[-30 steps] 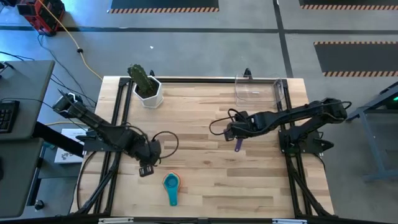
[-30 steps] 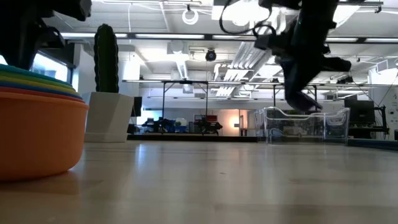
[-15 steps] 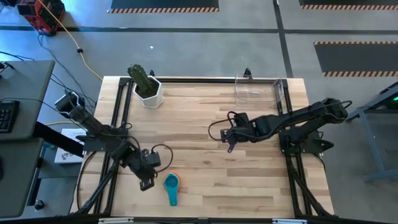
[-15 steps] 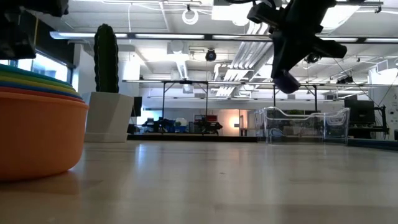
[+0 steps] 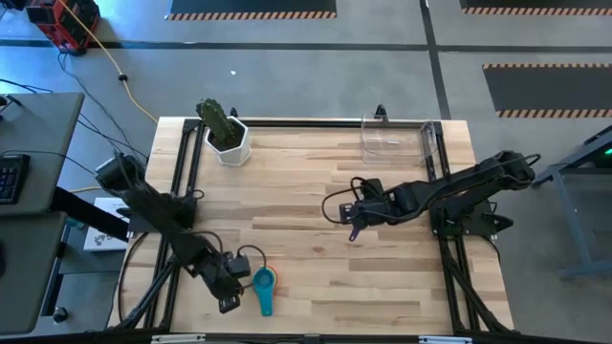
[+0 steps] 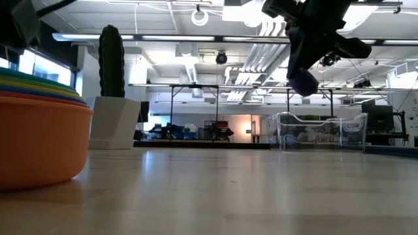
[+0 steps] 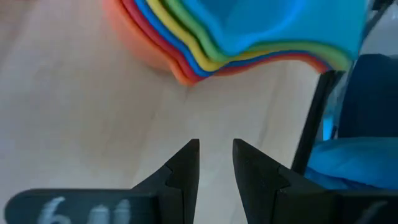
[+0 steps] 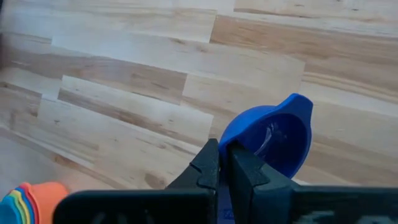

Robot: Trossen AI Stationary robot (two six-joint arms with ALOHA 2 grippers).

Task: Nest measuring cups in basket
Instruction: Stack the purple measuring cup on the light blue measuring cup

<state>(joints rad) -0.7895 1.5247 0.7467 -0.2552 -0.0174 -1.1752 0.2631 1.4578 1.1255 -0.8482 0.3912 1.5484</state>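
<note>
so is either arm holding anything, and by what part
The right end effector is shut on a small cup, pinching its handle end, lifted off the table. The left end effector holds nothing, beside the nested cups.

One nested stack of cups (image 5: 263, 281) beside left gripper (image 5: 229, 291); one purple cup (image 8: 273, 140) in right gripper (image 8: 221, 163); one basket (image 5: 395, 136); one potted plant (image 5: 225, 132).

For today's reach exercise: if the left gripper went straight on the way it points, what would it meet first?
Most likely the nested stack of measuring cups, its orange outer cup nearest. The open left gripper points at it over bare table.
</note>
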